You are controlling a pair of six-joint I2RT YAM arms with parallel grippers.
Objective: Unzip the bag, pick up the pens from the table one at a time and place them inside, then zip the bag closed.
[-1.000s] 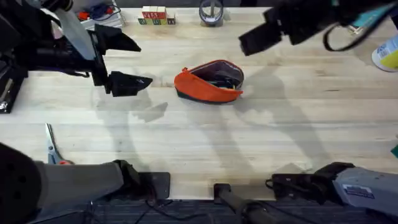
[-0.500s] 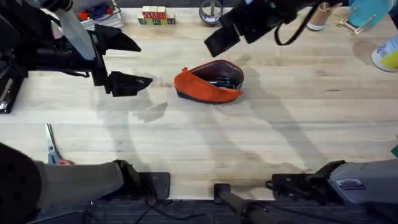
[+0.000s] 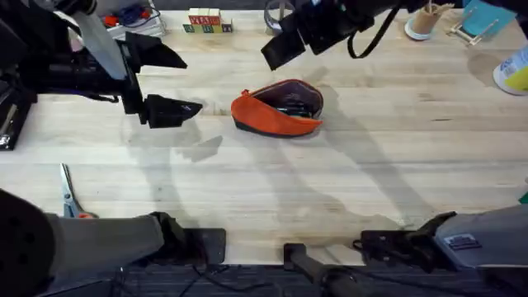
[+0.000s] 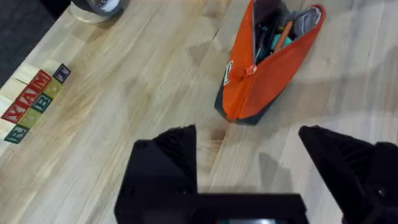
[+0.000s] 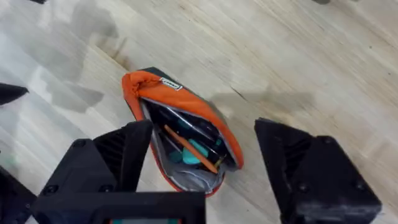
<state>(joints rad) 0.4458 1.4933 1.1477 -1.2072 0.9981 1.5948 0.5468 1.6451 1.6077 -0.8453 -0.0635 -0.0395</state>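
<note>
Pale grained plank bench (image 3: 396, 165) carries the oblong orange fabric bag (image 3: 276, 108), unzipped, pens (image 5: 186, 144) inside. It lies just below the right pincer (image 5: 205, 162), fingers apart. Left pincer (image 4: 249, 168), also apart, hangs beside it.

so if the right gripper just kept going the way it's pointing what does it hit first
Most likely the bag: it lies open just ahead of the right gripper, whose fingers are spread, with pens visible inside. Depth is unclear.

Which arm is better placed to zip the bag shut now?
Probably the right. Its open gripper hangs just behind the unzipped bag, pens visible inside. The left gripper, also open, sits farther off to the side.
</note>
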